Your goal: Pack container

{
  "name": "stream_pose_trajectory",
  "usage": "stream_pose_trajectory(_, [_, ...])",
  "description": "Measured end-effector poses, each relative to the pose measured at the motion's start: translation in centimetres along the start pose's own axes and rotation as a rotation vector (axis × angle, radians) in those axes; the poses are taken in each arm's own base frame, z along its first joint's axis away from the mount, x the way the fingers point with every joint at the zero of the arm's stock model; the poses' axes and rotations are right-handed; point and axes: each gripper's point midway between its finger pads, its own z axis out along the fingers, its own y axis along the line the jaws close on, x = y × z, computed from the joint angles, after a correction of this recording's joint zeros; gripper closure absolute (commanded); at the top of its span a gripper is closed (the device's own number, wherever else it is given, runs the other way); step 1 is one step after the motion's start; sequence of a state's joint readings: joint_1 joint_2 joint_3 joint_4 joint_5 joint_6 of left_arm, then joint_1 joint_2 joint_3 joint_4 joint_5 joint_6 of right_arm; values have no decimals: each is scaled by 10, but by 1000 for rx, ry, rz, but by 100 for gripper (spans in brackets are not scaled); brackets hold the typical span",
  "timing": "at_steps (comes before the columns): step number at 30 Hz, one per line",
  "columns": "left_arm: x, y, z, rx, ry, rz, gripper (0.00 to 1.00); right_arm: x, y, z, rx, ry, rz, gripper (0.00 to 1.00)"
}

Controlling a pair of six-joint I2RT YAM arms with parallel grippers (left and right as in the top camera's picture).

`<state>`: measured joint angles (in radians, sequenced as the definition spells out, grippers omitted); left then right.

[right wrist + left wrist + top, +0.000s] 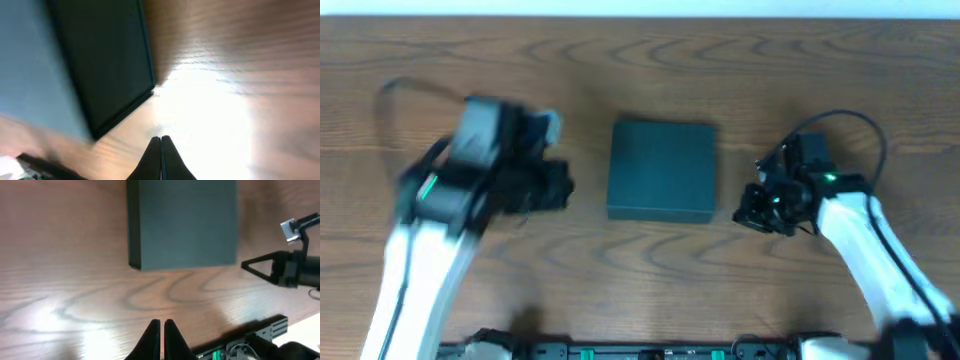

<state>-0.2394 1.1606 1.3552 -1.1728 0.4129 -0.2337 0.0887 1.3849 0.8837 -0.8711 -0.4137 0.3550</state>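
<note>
Container point(662, 168) matte dark-green square, on wood-grain table point(620, 60); left fingers point(152, 340), right fingers point(154, 160) pressed together, empty.

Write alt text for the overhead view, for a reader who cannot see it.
A closed dark green box lies at the middle of a wooden table. The left claw and the right claw flank it, one on each side, both pointing at the box and apart from it.

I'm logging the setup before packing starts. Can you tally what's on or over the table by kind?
dark green container, lid shut: 1
grippers: 2, the left gripper and the right gripper, both shut and empty
Total: 3
</note>
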Motion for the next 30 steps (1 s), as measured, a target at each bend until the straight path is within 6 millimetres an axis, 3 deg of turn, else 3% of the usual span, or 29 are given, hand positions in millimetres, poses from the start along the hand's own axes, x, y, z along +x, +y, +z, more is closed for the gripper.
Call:
stream_pose_trajectory(3, [39,-2,-57,8,-171,45,94,8,16,-54,-21,-161,-73,98])
stream_pose_trajectory(5, [75,1,-93,16,-304,66,94,27,25,-92,-56,-282,-126,98])
stream_pose_trajectory(7, [104,8,-114,15,-388,75,94,56,29,-123,-97,-397,-179,98])
stream_pose_trajectory(10, [137,20,-126,2,-449,73,94,102,30,-157,-175,-563,-256,98])
stream_pose_trajectory(11, [143,22,-126,0,-454,71,94,114,29,-163,-195,-606,-273,91])
stream_pose_trajectory(12, [148,25,-126,-7,-458,68,85,129,27,-169,-222,-656,-288,52])
stream_pose_trajectory(13, [150,26,-126,-8,-461,65,52,140,25,-174,-250,-704,-297,1])
stream_pose_trajectory(14, [152,28,-127,-12,-463,67,4,149,24,-177,-273,-743,-299,1])
stream_pose_trajectory(18, [161,33,-122,-15,-426,-10,5,170,15,-174,-324,-748,-226,1])
stream_pose_trajectory(23, [179,41,-115,-38,-351,-77,5,173,11,-167,-318,-694,-159,1])
stream_pose_trajectory(30, [180,42,-114,-37,-345,-96,4,174,9,-165,-317,-680,-141,1])
